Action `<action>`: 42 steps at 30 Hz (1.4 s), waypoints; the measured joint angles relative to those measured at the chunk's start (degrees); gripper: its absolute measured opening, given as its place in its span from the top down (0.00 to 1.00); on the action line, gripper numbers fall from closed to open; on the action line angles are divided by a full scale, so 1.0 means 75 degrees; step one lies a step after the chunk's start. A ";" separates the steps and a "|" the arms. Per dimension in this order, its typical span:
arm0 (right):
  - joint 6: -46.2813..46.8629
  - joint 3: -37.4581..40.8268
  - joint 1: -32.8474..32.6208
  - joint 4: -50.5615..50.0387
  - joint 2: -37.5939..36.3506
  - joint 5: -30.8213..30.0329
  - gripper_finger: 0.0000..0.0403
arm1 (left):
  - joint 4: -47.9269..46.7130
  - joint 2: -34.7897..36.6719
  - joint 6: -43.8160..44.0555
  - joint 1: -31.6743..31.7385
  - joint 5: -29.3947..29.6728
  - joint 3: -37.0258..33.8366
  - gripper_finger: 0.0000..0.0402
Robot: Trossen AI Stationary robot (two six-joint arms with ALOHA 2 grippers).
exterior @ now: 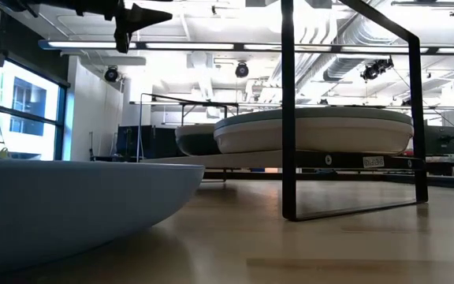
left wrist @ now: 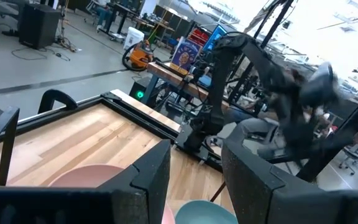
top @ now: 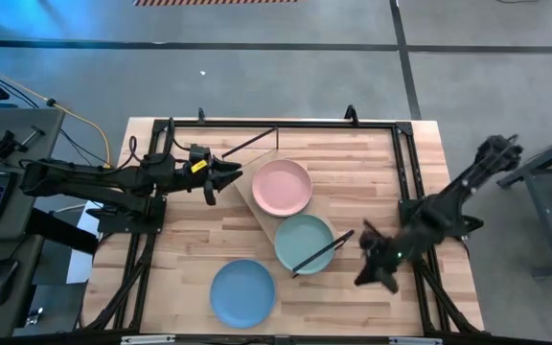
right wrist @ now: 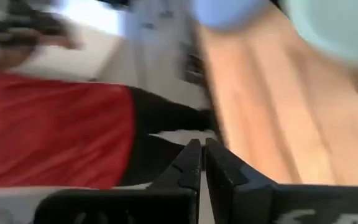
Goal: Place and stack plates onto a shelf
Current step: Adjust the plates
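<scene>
The light wood shelf (top: 257, 203) lies slantwise on the tabletop, with dark frame rods (exterior: 288, 110) at its ends. A pink plate (top: 282, 187) and a pale green plate (top: 304, 242) rest flat on it side by side. A light blue plate (top: 242, 292) lies on the table nearer the front and fills the low view's left (exterior: 53, 205). My left gripper (top: 226, 178) hovers open just left of the pink plate (left wrist: 92, 175), raised above the table (exterior: 140, 16). My right gripper (top: 370, 261) is shut (right wrist: 202, 155), right of the green plate. No other plates show.
A black metal frame (top: 405, 153) runs round the table's far and side edges. Bare butcher-block tabletop (top: 199, 240) shows left of the shelf and by the near right corner. A keyboard and mouse sit on a desk off the table's left.
</scene>
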State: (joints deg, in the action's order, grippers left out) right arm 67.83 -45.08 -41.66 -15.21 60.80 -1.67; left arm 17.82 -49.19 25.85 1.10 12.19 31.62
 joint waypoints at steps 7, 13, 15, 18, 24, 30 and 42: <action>0.3275 0.1230 -0.1169 0.0756 0.1578 -0.2366 1.00 | 0.0001 -0.0003 -0.0003 0.0000 -0.0002 0.0000 0.67; 0.3426 0.1210 -0.1217 0.2254 0.3156 -0.3489 1.00 | 0.0004 0.0000 0.0000 0.0000 0.0000 0.0000 0.67; 0.3359 0.0961 -0.1099 0.2528 0.3759 -0.3271 1.00 | 0.0004 0.0000 0.0000 0.0000 -0.0002 0.0000 0.67; 0.3344 0.0549 -0.0981 0.2557 0.4498 -0.3242 1.00 | 0.0004 0.0000 0.0001 0.0000 -0.0001 0.0000 0.67; 0.3299 0.0122 -0.0931 0.2353 0.5063 -0.4128 1.00 | 0.0007 0.0000 0.0003 0.0000 0.0003 0.0000 0.67; 0.3294 0.0119 -0.0794 0.2050 0.5073 -0.4958 1.00 | 0.0007 0.0000 0.0005 0.0000 0.0012 0.0000 0.67; 0.2484 0.0119 -0.0356 0.2032 0.5073 -0.5006 1.00 | 0.0007 -0.0001 0.0073 0.0000 0.0023 0.0000 0.67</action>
State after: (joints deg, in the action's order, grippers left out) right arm 86.46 -44.18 -44.34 0.03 98.85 -39.22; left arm 17.87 -49.20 26.39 1.10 12.36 31.62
